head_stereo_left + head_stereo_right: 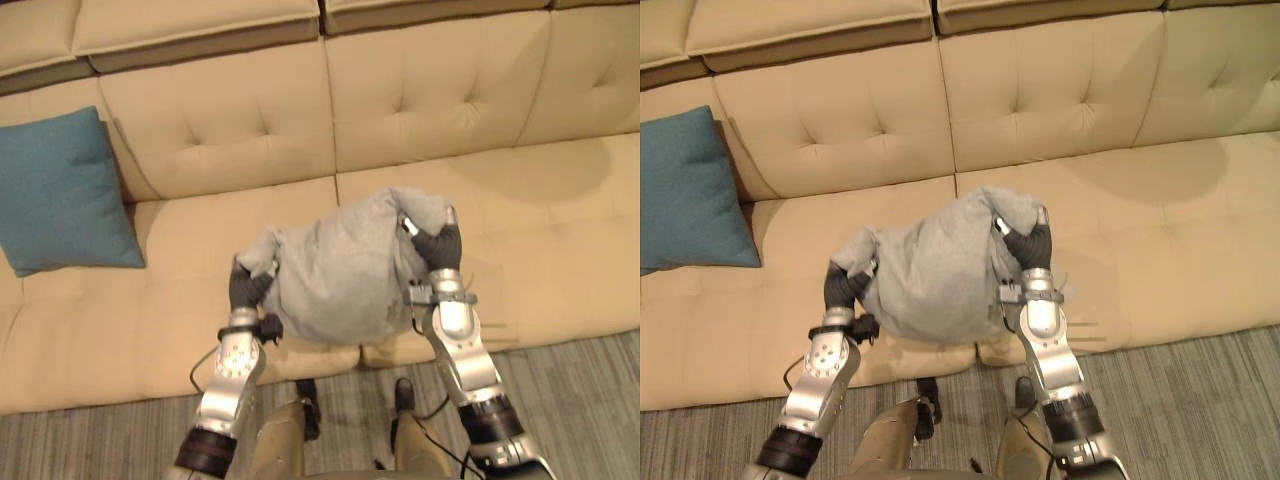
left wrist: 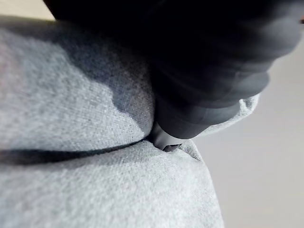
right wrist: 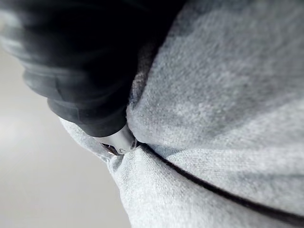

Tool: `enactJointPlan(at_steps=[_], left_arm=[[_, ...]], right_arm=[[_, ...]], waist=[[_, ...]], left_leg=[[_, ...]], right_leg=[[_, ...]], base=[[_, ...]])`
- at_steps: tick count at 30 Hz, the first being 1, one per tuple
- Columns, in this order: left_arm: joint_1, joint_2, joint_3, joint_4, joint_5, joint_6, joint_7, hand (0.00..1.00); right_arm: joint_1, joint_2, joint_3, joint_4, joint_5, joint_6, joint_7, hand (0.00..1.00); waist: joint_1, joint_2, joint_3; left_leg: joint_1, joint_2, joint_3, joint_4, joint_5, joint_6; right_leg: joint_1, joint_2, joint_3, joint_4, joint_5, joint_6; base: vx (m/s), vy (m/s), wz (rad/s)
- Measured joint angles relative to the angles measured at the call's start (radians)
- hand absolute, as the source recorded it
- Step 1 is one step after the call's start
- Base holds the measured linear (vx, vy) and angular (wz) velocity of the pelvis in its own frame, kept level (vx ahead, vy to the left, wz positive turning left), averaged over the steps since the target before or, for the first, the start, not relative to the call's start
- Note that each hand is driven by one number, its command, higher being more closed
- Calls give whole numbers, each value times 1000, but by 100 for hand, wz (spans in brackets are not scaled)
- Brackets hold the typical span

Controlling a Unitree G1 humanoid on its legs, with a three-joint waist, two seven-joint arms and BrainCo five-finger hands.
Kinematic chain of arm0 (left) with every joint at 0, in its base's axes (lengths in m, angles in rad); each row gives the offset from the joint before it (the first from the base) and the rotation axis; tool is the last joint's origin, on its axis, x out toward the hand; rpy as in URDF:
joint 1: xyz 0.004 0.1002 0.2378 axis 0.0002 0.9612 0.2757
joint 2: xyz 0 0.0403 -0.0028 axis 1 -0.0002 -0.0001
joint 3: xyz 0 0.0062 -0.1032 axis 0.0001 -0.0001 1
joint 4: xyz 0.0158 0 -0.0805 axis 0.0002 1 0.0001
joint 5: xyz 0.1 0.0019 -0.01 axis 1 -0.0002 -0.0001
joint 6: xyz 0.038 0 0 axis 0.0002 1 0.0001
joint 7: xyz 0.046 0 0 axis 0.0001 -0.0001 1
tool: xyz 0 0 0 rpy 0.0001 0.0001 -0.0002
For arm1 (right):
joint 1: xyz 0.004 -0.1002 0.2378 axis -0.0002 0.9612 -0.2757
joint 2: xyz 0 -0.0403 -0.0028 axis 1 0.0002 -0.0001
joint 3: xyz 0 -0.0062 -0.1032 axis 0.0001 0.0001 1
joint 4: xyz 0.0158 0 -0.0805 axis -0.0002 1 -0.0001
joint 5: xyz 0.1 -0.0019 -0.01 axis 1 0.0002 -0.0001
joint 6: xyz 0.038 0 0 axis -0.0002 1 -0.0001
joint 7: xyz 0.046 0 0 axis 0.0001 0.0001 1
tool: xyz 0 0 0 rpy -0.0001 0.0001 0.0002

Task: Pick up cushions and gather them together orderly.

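Stretching across the whole view from the head is a wide beige sofa (image 1: 250, 130) with a buttoned back, and a strip of grey floor (image 1: 570, 390) lies in front of it. At the left end of the sofa, a blue cushion (image 1: 60, 190) stands upright and leans on the backrest. It is well apart from the robot.

The grey cushion (image 1: 340, 275) hangs over the front part of the seat, near the middle of the sofa, between the two hands. It looks soft and light. Its cover is wrinkled, its body sags and folds, and its corners are bunched where the hands meet it. I judge that it will not slip easily, because the woven cloth is rough, and that it cannot break. But it is floppy, so it may droop or twist if only one side is held.

The right hand (image 1: 438, 247) is at the upper right edge, and its fingers (image 1: 450, 215) curl over the edge and clamp the cloth. The left hand (image 1: 247, 287) is at the lower left corner, pressed into the cushion. It is closed on the cushion there, and its fingers pinch the cloth.

In my opinion, two opposite edges are good places to hold. The next step probably is to stand it upright against the backrest, near the middle of the sofa.
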Motion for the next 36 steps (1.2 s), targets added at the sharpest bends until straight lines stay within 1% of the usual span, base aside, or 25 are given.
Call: enactJointPlan(at_steps=[1,3,5,7,10,14,15,18,19,20,23,25,26,27,28,29,31,33,36], left_arm=[[-26,7,3,0,8,0,16,100],[-167,41,33,8,29,0,67,100],[-271,72,43,35,40,-1,101,100],[-411,94,63,91,51,-1,142,100],[-562,127,70,155,62,-2,187,100],[-694,138,83,240,66,-1,215,100],[-720,138,87,268,65,-1,227,100],[-773,137,89,334,64,-1,229,100],[-781,136,89,344,64,-1,229,0],[-801,131,89,364,60,-1,229,0],[-839,131,101,406,57,-13,229,0],[-868,133,105,444,56,-21,229,0],[-882,134,107,452,56,-26,229,0],[-890,138,108,457,57,-29,229,0],[-892,155,111,460,57,-29,228,0],[-892,155,111,460,57,-29,228,0],[-905,196,137,481,57,-30,225,0],[-913,221,143,488,57,-29,224,0],[-924,293,147,493,53,-29,202,0]], right_arm=[[-22,-1,0,6,0,0,-11,100],[-129,-2,-11,12,-1,0,-44,100],[-216,-9,-17,42,0,-4,-70,100],[-331,-21,-53,86,-1,-4,-83,100],[-466,-36,-96,169,-3,-4,-114,100],[-595,-65,-133,276,-7,-3,-140,100],[-631,-70,-142,314,-7,-3,-143,100],[-706,-89,-163,404,-6,2,-150,100],[-719,-94,-164,416,-6,2,-150,100],[-743,-107,-167,434,-4,6,-152,0],[-785,-128,-181,469,2,7,-159,0],[-834,-155,-190,513,2,7,-160,0],[-857,-179,-190,523,1,8,-161,0],[-866,-190,-190,527,0,8,-161,0],[-882,-199,-190,545,-1,8,-161,0],[-882,-199,-190,545,-1,8,-161,0],[-895,-247,-189,546,0,8,-157,0],[-896,-270,-189,546,2,8,-156,0],[-918,-319,-190,549,16,8,-151,0]], waist=[[3,0,2],[7,-6,36],[8,-9,45],[13,-8,79],[16,-10,115],[18,-8,166],[18,-6,174],[18,-4,184],[17,-3,193],[17,0,215],[18,5,225],[19,14,231],[20,21,235],[21,24,237],[22,25,237],[22,25,237],[29,37,244],[34,37,244],[38,38,244]], left_leg=[[0,1,0,-10,8,-2],[-2,5,0,-54,47,-5],[-15,7,-4,-91,80,-6],[-15,6,-12,-140,120,-10],[-25,6,-18,-201,168,-13],[-28,5,-19,-260,212,-18],[-31,4,-19,-283,226,-19],[-53,5,-21,-314,248,-27],[-53,5,-22,-317,250,-27],[-55,5,-26,-318,250,-27],[-89,5,-31,-322,259,-39],[-97,6,-34,-326,262,-39],[-96,5,-38,-340,274,-48],[-98,6,-43,-340,274,-49],[-102,7,-43,-340,274,-49],[-102,7,-43,-340,274,-49],[-111,7,-45,-341,274,-49],[-111,7,-45,-341,274,-49],[-112,7,-46,-342,279,-57]], right_leg=[[-2,2,0,-7,7,-1],[-22,13,-1,-9,20,-5],[-49,20,-1,-8,29,-12],[-66,26,-7,-6,36,-15],[-103,35,-13,1,42,-18],[-138,41,-14,17,42,-18],[-153,43,-13,18,44,-20],[-188,47,-14,20,46,-24],[-188,48,-14,20,48,-25],[-189,49,-14,20,48,-26],[-228,49,-10,25,48,-26],[-238,51,-9,26,48,-26],[-241,51,-7,26,48,-26],[-243,52,-6,25,48,-26],[-249,54,-4,25,48,-26],[-249,54,-4,25,48,-26],[-257,54,-1,23,48,-26],[-258,55,-1,23,48,-26],[-259,54,-1,23,48,-26]], base=[[-40,-50,-9],[-58,-68,0],[-75,-67,6],[-68,-58,11],[-68,-48,8],[-17,-38,2],[0,0,0],[16,-33,0],[26,-26,4],[24,-26,3],[8,-8,1],[0,0,0],[14,-18,4],[0,0,0],[0,0,0],[21,-26,-6],[0,0,0],[0,0,0],[0,0,0]])
